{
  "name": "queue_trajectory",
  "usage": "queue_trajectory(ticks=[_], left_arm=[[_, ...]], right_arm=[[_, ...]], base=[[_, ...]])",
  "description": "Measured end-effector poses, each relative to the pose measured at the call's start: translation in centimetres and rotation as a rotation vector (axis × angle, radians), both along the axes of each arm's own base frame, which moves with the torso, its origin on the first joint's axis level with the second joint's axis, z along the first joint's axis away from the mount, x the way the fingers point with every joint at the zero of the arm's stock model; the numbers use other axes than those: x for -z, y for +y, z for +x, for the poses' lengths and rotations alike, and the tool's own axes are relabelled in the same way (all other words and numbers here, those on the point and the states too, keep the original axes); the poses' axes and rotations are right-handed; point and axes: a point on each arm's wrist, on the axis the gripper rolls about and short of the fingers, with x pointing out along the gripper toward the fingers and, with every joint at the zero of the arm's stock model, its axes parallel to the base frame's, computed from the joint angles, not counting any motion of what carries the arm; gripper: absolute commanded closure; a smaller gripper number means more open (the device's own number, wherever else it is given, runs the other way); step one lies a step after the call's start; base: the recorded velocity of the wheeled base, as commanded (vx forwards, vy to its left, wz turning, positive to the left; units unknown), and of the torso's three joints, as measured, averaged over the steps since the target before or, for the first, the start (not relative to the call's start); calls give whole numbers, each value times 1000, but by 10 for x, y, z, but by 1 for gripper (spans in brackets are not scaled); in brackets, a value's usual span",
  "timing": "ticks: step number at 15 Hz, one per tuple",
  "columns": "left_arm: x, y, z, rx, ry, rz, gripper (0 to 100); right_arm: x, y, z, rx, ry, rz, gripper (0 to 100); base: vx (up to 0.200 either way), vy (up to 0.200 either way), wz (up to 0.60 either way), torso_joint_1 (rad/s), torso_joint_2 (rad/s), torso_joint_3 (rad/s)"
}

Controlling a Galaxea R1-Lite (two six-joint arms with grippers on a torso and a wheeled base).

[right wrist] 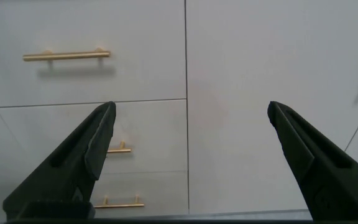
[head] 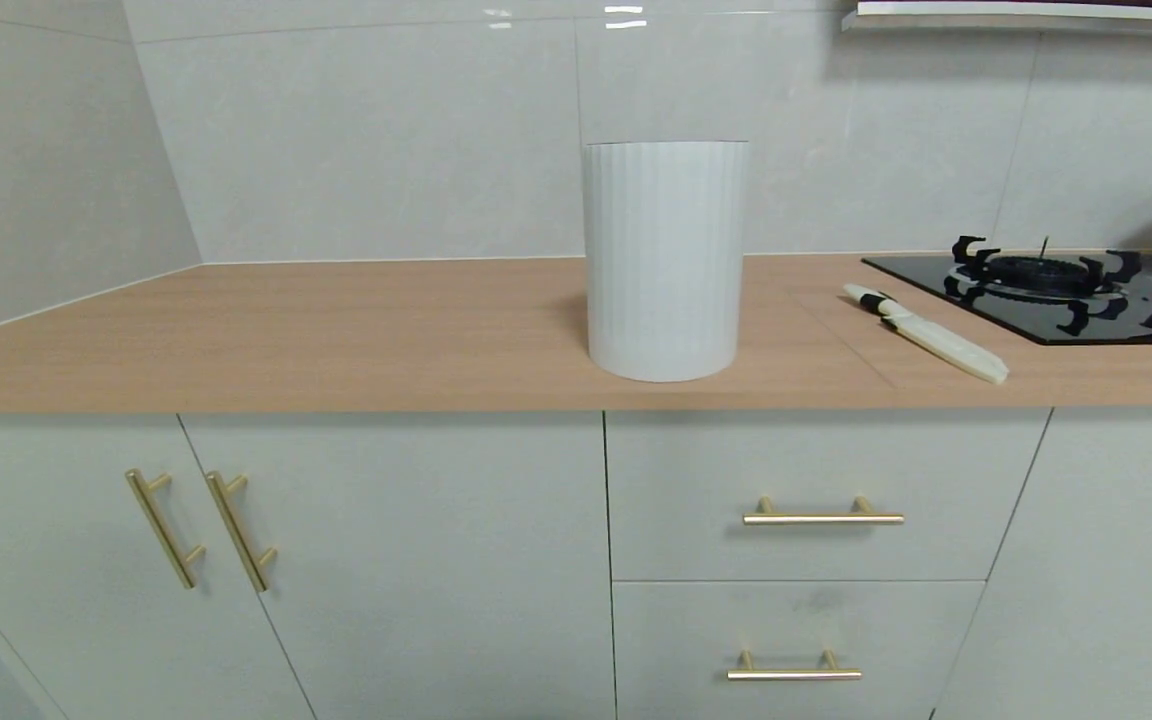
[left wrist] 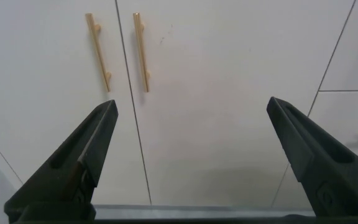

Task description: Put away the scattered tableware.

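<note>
A tall white ribbed holder (head: 664,260) stands upright near the middle of the wooden countertop (head: 336,330). To its right lies a cream-bladed knife (head: 926,333) with a black-and-white handle, flat on the counter beside the stove. My left gripper (left wrist: 191,106) is open, facing the white cabinet doors with two gold handles (left wrist: 142,53). Open too is my right gripper (right wrist: 191,109), which faces the drawer fronts (right wrist: 86,81) below the counter. Neither gripper holds anything.
A black gas hob (head: 1046,285) with burner grates sits at the counter's right end, with dark cookware at the frame edge. White tiled walls close off the back and left. Cabinet doors (head: 286,560) and drawers (head: 806,500) with gold handles lie below.
</note>
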Motion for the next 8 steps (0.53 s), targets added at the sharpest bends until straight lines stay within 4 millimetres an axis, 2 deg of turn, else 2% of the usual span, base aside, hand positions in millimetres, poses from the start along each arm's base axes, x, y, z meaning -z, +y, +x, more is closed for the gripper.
queue_trajectory(ticks=[1,8], left_arm=[[0,0,0,0,0,0,0],[0,0,0,-1,0,-1,0]], right_arm=[[0,0,0,0,0,0,0],[0,0,0,0,0,0,0]], base=[[200,0,0,-12,2,12],[0,0,0,0,0,0]])
